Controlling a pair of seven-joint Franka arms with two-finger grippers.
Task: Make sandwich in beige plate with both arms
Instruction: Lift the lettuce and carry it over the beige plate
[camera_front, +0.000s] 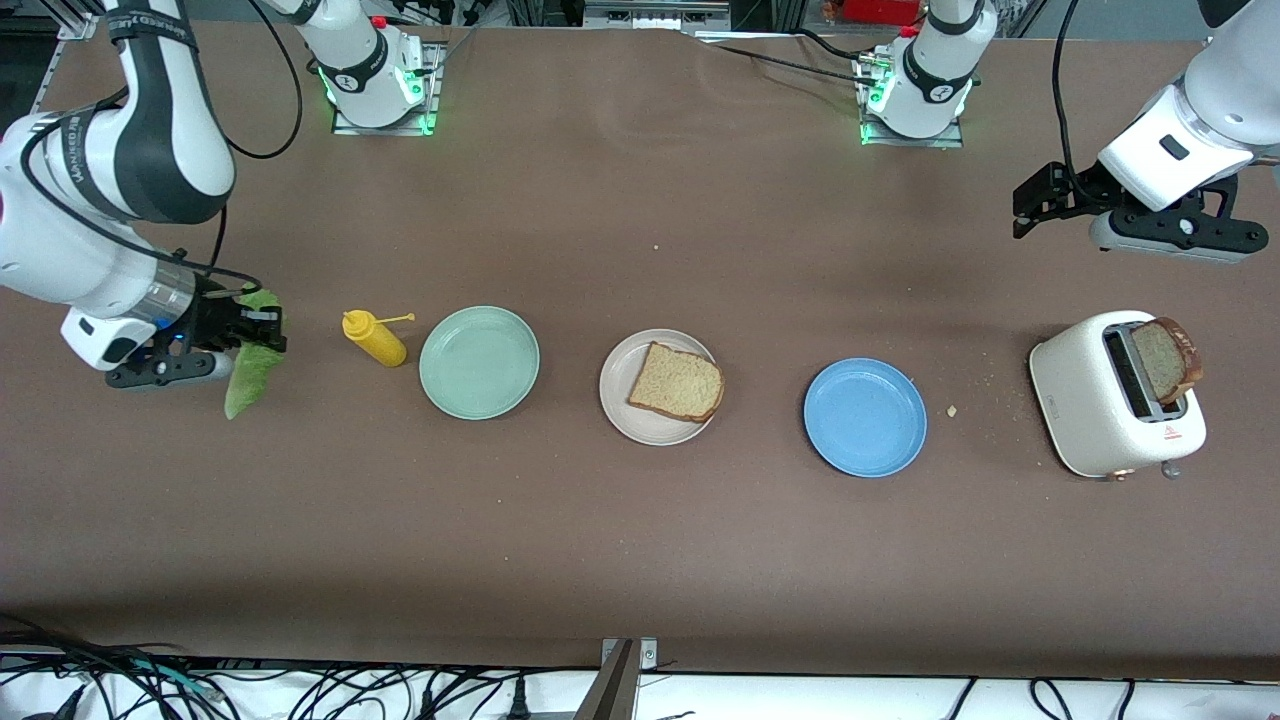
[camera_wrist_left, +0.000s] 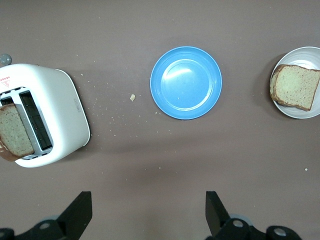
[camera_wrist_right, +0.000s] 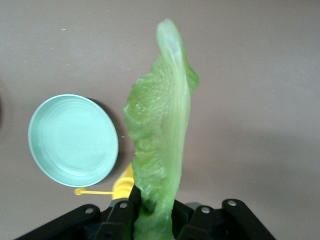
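Note:
The beige plate (camera_front: 616, 392) lies mid-table with one brown bread slice (camera_front: 677, 382) flat on it. Another bread slice (camera_front: 1165, 360) stands in the slot of a white toaster (camera_front: 1100, 405). My right gripper (camera_front: 255, 325) hangs over the table at the right arm's end, shut on a green lettuce leaf (camera_front: 250, 378). In the right wrist view the lettuce leaf (camera_wrist_right: 160, 130) sticks out from my right gripper (camera_wrist_right: 156, 207). My left gripper (camera_front: 1020, 210) hovers open and empty over bare table by the toaster. In the left wrist view my left gripper (camera_wrist_left: 148, 210) looks down on the toaster (camera_wrist_left: 55, 100), the beige plate (camera_wrist_left: 300, 112) and its bread slice (camera_wrist_left: 296, 86).
A yellow squeeze bottle (camera_front: 375, 338) lies beside a pale green plate (camera_front: 479, 362), between the lettuce and the beige plate. A blue plate (camera_front: 865, 416) sits between the beige plate and the toaster. Crumbs (camera_front: 951, 410) lie near the toaster.

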